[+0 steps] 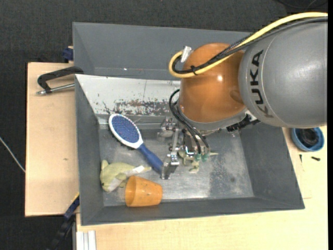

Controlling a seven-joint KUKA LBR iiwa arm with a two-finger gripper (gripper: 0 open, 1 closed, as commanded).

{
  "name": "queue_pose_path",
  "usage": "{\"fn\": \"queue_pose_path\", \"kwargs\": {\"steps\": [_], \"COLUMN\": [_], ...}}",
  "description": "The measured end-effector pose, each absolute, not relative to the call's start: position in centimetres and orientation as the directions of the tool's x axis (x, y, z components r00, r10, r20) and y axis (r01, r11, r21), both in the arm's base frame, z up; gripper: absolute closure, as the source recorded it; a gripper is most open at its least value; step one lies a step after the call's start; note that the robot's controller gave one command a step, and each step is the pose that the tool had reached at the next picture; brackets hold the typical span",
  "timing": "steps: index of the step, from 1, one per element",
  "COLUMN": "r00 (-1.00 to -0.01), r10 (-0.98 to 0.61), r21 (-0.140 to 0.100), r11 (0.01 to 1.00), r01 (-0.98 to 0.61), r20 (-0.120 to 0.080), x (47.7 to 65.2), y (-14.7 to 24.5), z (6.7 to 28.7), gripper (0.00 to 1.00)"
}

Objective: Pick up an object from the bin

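Observation:
My gripper [177, 163] hangs low over the middle of the bin floor, under the orange wrist cover. Its metal fingers point down and left, close to the handle end of a blue and white hairbrush [130, 137] that lies slantwise with its oval head toward the upper left. One fingertip [167, 170] stands just right of the brush handle. A small pale yellow-green object shows at the fingers. An orange plastic cup [142, 191] lies on its side near the front wall, left of and below the gripper.
A pale yellow-green soft toy [115, 173] lies at the front left, touching the cup and the brush handle. The arm and its orange cover hide the bin's right rear part.

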State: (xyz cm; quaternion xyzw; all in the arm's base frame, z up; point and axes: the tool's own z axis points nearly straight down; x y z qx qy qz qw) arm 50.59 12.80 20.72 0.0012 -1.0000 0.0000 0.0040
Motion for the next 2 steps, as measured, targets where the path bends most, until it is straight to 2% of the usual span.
{"fn": "queue_pose_path", "kwargs": {"steps": [1,2], "r00": [-0.991,-0.991], "r10": [0.136,0.135], "r21": [0.004,0.004], "r11": [0.991,0.991], "r01": [0.135,0.135], "r20": [-0.008,-0.007], "x": [53.19,53.19], "y": [10.51,10.55], "z": [7.08,7.36], "gripper": [0.00,1.00]}}
